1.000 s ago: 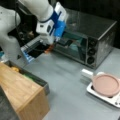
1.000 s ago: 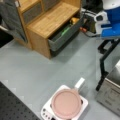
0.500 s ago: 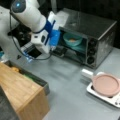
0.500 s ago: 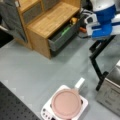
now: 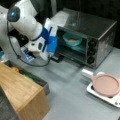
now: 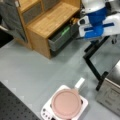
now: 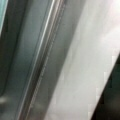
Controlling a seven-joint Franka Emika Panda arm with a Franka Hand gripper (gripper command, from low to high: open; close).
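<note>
We see the gripper low at the open front of the toaster oven, by its dropped door; we cannot tell how far its fingers stand apart or whether they hold anything. Inside the oven sits a teal bowl. On the desk, to the right in a front view, a pink pan rests on a white hot plate. A wooden cabinet with an open drawer stands near the arm.

Arm: shifted from a second ago, lowered and drawn toward a front view's left, away from the toaster oven. Oven door: now seen hanging open and down. Gripper: lowered with the arm, beside the oven's opening.
</note>
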